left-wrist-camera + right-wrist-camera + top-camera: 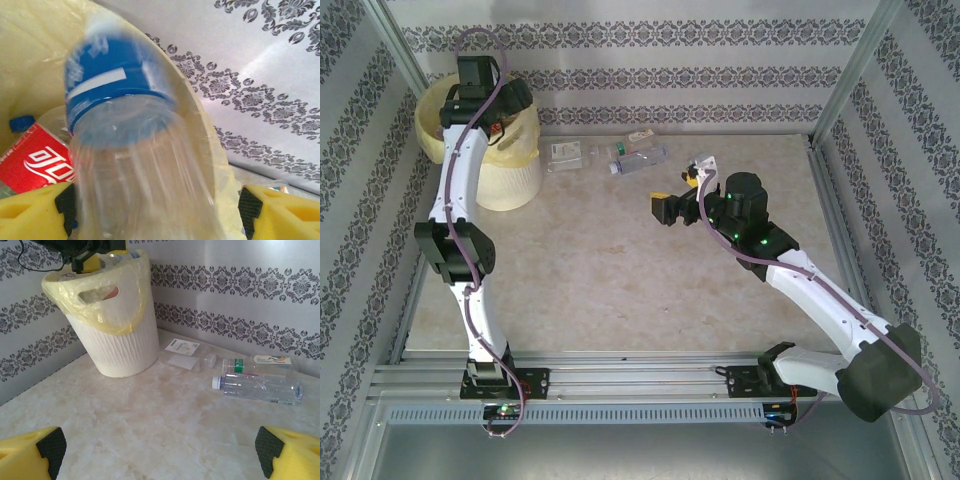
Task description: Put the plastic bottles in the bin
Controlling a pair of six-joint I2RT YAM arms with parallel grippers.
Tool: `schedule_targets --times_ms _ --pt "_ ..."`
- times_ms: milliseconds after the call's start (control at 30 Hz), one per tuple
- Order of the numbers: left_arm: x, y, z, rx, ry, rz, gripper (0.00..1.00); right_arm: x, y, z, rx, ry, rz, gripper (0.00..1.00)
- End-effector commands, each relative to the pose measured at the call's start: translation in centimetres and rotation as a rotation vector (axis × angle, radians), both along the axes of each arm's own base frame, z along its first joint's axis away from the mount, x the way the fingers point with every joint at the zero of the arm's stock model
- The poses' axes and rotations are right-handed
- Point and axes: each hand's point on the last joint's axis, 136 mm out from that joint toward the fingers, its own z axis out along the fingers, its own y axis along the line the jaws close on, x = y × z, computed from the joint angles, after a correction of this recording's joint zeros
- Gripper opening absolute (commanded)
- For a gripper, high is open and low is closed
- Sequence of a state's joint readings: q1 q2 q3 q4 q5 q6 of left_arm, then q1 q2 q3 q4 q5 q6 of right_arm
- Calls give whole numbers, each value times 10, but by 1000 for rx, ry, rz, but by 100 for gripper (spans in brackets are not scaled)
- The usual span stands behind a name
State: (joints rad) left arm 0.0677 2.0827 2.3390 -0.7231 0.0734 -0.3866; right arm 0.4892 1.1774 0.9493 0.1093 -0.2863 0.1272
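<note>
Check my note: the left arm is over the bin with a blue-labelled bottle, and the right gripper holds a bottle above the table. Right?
Not quite: the right gripper is open and empty above the table, as the right wrist view shows. The rest stands: blue-labelled bottle over the bin.

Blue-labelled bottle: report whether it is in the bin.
Not settled inside: the blue-labelled bottle is blurred over the bin mouth, above a red-labelled bottle.

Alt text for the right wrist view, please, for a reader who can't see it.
Three clear plastic bottles lie on a marbled tabletop by a patterned wall, right of a cream bin lined with a yellow bag. The right hand is open and empty, its yellow fingers framing the bottom corners.
</note>
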Motion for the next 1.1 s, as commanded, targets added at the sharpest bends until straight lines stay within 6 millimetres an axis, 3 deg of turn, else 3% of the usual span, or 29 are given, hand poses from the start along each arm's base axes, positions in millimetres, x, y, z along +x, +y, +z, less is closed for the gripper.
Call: schedule_targets --times_ms 0,367,700,867,1067 --pt "-10 -3 25 -31 -31 -26 88 3 2 15 5 -46 -13 98" --pt "-24 -12 46 -43 -68 -67 95 12 -4 14 7 -43 -71 98" --pt "-33 -44 62 -36 -106 -149 98 24 -16 12 39 -33 -174 98" --pt "-36 -73 71 -3 -135 -211 100 32 -24 10 63 -7 -228 98" --pt "-43 -126 69 64 -140 -312 100 48 -36 -9 113 95 -306 98"
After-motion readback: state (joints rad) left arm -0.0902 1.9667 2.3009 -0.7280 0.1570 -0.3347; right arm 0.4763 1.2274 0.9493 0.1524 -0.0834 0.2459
